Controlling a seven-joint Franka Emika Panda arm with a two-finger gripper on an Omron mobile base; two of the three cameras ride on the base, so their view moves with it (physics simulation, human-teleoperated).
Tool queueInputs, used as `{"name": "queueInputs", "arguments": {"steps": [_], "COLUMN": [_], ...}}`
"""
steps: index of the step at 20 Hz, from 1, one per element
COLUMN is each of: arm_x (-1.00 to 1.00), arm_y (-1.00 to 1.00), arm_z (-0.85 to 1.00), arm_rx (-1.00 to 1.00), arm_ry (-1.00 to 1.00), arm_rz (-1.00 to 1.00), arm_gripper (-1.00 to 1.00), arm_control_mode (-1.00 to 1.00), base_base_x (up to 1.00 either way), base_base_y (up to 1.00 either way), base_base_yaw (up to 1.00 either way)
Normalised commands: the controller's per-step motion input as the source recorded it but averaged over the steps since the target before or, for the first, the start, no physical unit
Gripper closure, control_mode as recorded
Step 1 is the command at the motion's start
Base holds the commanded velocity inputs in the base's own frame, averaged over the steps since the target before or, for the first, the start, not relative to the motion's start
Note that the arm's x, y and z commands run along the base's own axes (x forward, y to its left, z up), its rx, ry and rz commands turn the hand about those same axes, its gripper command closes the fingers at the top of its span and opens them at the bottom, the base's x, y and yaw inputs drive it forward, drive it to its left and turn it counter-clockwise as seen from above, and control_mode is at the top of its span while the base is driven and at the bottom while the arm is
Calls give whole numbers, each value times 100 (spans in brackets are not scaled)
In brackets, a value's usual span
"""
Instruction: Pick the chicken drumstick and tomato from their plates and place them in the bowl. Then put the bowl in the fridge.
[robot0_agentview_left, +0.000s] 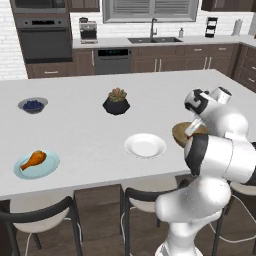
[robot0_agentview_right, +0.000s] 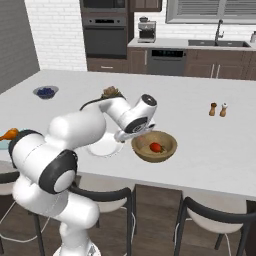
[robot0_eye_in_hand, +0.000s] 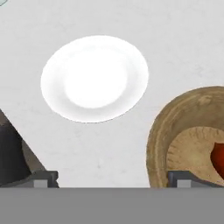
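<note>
Red against light brown wood, the small round tomato (robot0_agentview_right: 156, 147) already lies inside the shallow wooden bowl (robot0_agentview_right: 170, 139), so the first half of the loading looks done. The hand (robot0_eye_in_hand: 113, 177) hangs over the white tabletop (robot0_agentview_left: 85, 130) between the bowl and the bare white rimmed plate (robot0_eye_in_hand: 94, 78); its two dark tips stand wide apart with nothing between them, so it is open and empty. The golden-orange chicken drumstick (robot0_agentview_left: 34, 159) lies on the pale blue plate (robot0_agentview_left: 47, 167), well apart from the bowl toward the far left. The next move likely calls for a long reach across to it, perhaps with the base driving.

By count: one drumstick, one tomato, two plates, one wooden bowl, one small grey bowl of blueberries (robot0_agentview_left: 33, 105), one black faceted plant pot (robot0_agentview_left: 116, 105).
</note>
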Motion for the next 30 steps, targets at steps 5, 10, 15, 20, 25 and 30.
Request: {"name": "queueInputs", "arguments": {"steps": [5,10,15,20,25,30], "arm_x": [-48,-37,-71,-44,-63,-78], "arm_y": [65,49,26,50,33,0], "arm_z": [55,36,5,0,14,18], "arm_rx": [7,2,-10,-5,-11,-11], "arm_ry": [23,21,14,8,0,-1], "arm_rz": [-12,-5,-25,-49,-32,-6], "arm_gripper": [-100,-100,-100,-100,-100,-100], "arm_control_mode": [-100,-100,-100,-100,-100,-100], "base_base_x": [0,0,0,0,0,0], "base_base_y": [0,0,0,0,0,0], "base_base_yaw": [0,0,0,0,0,0]}}
